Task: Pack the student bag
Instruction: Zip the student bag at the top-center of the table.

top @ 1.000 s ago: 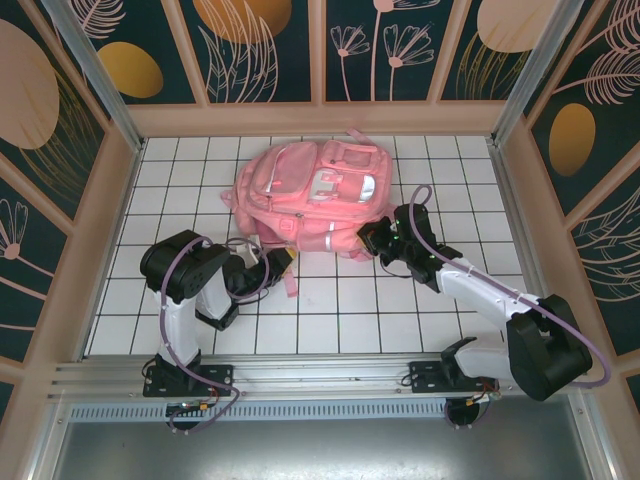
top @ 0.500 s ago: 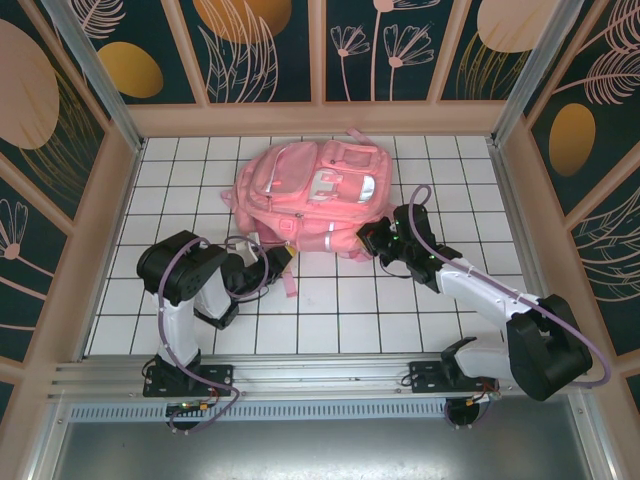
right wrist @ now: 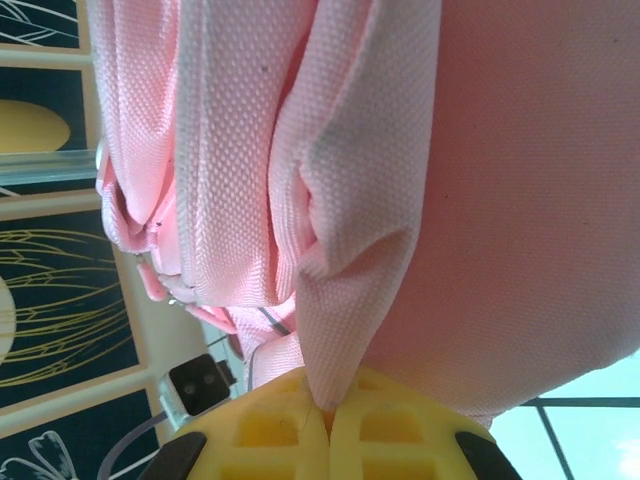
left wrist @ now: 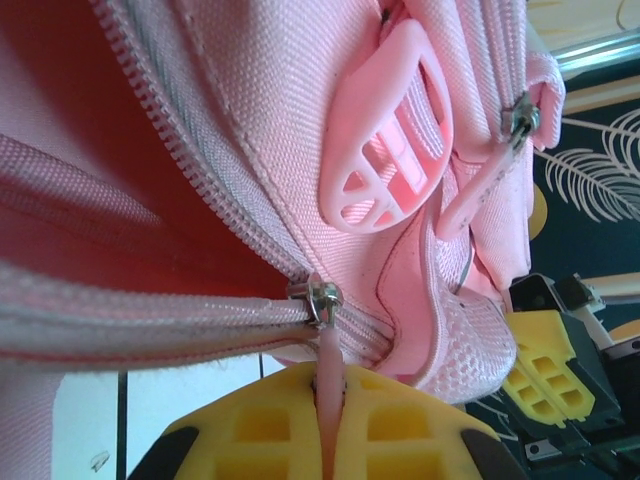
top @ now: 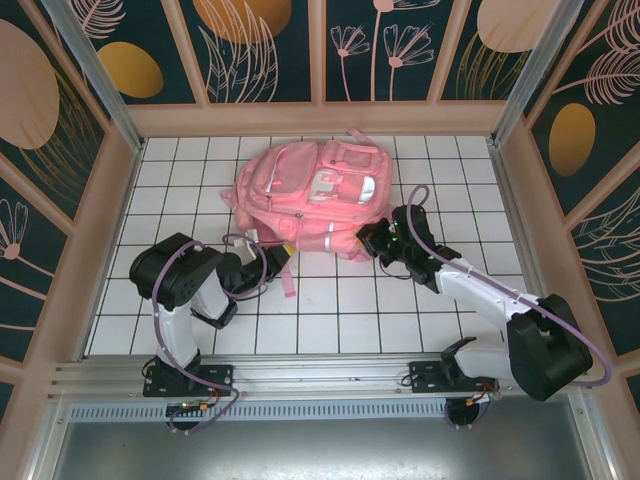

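Two arms meet the student bag (top: 310,195), which lies toward 12 o'clock on the white tiled table (top: 340,320), its far edge close to the back wall (top: 320,118). Open tiles run along the near side, from 4 to 8 o'clock. From above, the fingertips are too small to judge. Up close, the left gripper (left wrist: 328,420) pinches the pink zipper pull (left wrist: 326,360) at the bag's 7 o'clock corner. The right gripper (right wrist: 328,415) clamps a fold of bag fabric at 4 o'clock.
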Robot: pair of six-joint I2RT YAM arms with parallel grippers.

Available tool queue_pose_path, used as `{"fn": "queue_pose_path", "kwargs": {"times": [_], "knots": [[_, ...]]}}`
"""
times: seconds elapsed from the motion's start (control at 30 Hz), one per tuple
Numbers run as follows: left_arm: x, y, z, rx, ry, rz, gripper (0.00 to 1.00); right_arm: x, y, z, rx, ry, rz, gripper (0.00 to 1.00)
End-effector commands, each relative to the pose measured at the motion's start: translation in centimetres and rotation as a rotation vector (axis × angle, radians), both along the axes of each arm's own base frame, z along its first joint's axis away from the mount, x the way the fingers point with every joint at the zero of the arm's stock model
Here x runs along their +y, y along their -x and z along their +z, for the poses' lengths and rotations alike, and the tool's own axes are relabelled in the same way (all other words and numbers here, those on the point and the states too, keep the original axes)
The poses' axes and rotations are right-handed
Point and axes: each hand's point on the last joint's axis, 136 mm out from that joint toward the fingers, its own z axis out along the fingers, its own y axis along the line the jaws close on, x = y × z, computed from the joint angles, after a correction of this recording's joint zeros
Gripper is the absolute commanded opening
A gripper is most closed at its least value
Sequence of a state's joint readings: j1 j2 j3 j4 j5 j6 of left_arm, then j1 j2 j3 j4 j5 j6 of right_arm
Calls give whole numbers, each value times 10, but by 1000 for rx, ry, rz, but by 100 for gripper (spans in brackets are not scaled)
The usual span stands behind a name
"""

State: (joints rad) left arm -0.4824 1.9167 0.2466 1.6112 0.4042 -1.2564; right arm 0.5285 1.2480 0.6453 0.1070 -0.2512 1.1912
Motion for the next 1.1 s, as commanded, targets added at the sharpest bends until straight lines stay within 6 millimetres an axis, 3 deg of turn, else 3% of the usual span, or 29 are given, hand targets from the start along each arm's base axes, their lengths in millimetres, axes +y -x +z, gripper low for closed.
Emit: {"fn": "queue_pose_path", "kwargs": {"times": [0.0, 0.33, 0.53, 0.8, 1.07], "knots": [[6, 1, 17, -93, -13, 3, 0, -4, -10, 30, -127, 30, -15, 0], [5, 9, -4, -46, -191, -57, 0, -32, -17, -2, -81, 263, -53, 0], [10, 14, -8, -51, -309, -80, 0, -42, -22, -11, -70, 300, -70, 0], [10, 23, -25, -5, -350, -132, 0, -45, -25, -16, -69, 296, -58, 0], [2, 25, -21, -24, -310, -169, 12, -30, -24, -16, -79, 247, 14, 0]]}}
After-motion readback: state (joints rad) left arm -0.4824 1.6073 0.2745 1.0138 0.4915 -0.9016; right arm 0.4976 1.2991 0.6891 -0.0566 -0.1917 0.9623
